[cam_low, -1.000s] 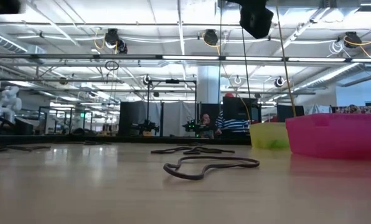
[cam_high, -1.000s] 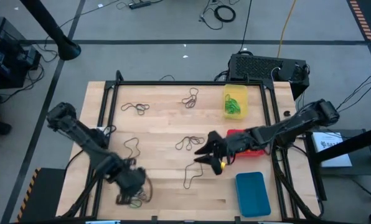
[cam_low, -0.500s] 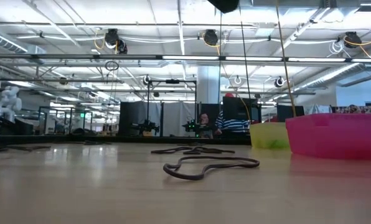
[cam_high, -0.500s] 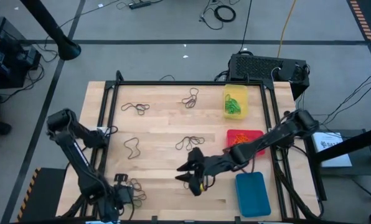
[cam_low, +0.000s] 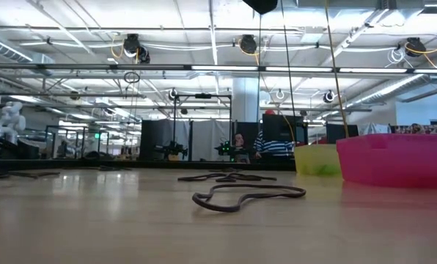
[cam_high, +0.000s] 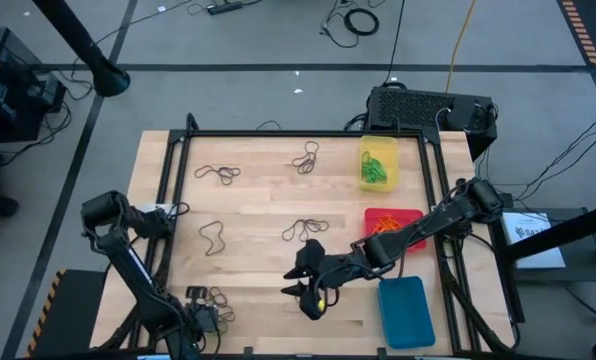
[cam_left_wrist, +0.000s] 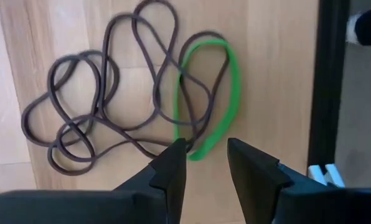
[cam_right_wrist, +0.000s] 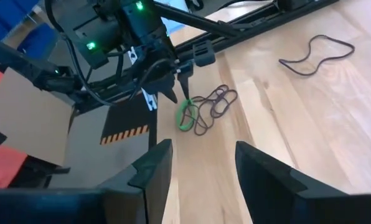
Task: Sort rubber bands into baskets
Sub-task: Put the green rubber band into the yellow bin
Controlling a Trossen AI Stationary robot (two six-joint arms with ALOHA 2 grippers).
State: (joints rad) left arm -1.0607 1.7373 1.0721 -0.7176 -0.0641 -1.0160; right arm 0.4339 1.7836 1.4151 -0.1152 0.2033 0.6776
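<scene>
- The desk [cam_high: 258, 200] is pale wood planks with a black metal frame around it, and thin floppy rubber bands lie scattered on it in squiggly loops.
- I count six dark clumps spread out: one [cam_high: 218, 173] and another [cam_high: 306, 157] at the far side, two mid-desk [cam_high: 212, 237] [cam_high: 305, 230], one at the front middle under the right gripper, plus the near-left pile [cam_high: 210, 303].
- That pile is a tangle of dark brown loops [cam_left_wrist: 104, 106] with one green band [cam_left_wrist: 226, 93] lying in a long oval, long axis running away from the left gripper [cam_left_wrist: 204, 158].
- The left gripper's jaws are narrowly parted right over the green band's near end, nothing held.
- The right gripper [cam_high: 306, 290] hovers near the desk's front middle, jaws apart and empty.
- Three shallow rounded plastic baskets down the right side: yellow [cam_high: 378, 165] with green bands inside, red [cam_high: 390, 222] with orange ones, blue [cam_high: 406, 312] nearest.
</scene>
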